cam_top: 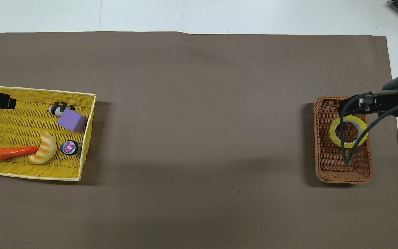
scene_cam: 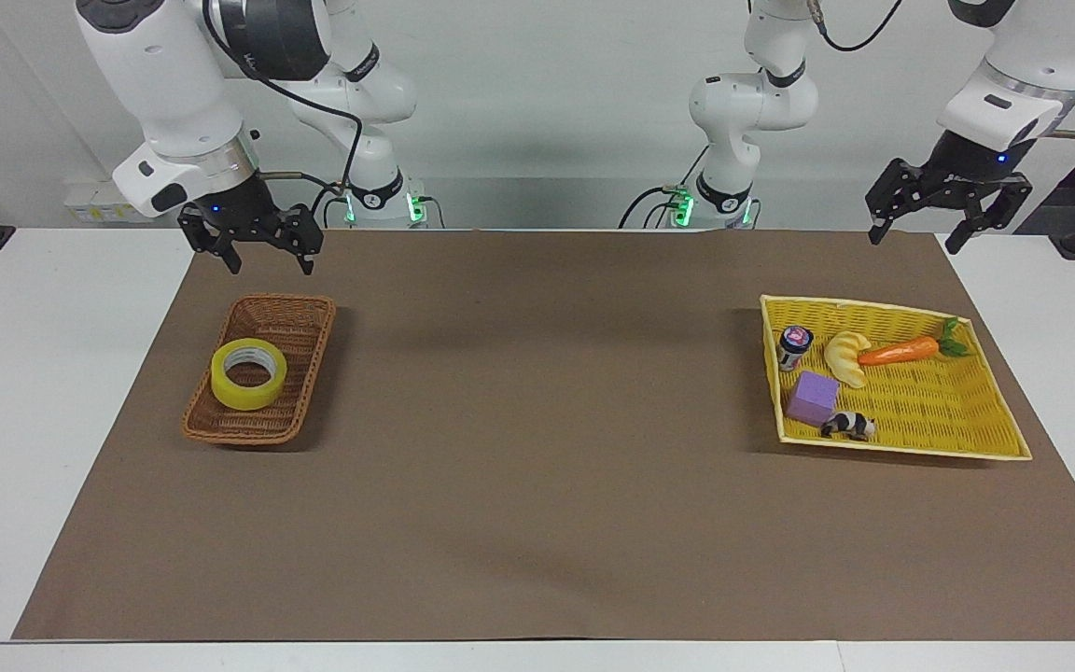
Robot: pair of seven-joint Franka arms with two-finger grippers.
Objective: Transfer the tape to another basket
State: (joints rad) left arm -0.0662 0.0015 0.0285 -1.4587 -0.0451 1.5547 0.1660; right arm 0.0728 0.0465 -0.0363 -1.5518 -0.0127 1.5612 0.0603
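We see right gripper (scene_cam: 261, 268) up in air over wicker basket (scene_cam: 306, 363) — fingers spread wide, holding nothing, touching nothing. Left gripper (scene_cam: 915, 238) waits raised at own end, over mat (scene_cam: 537, 485) by yellow tray (scene_cam: 953, 415) — likewise spread, empty.

We note yellow tape roll (scene_cam: 248, 373) lying flat in wicker basket, at right arm's end.

In tray: carrot (scene_cam: 899, 351), croissant (scene_cam: 847, 357), small jar (scene_cam: 794, 346); farther out, purple block (scene_cam: 813, 397), panda figure (scene_cam: 849, 426).
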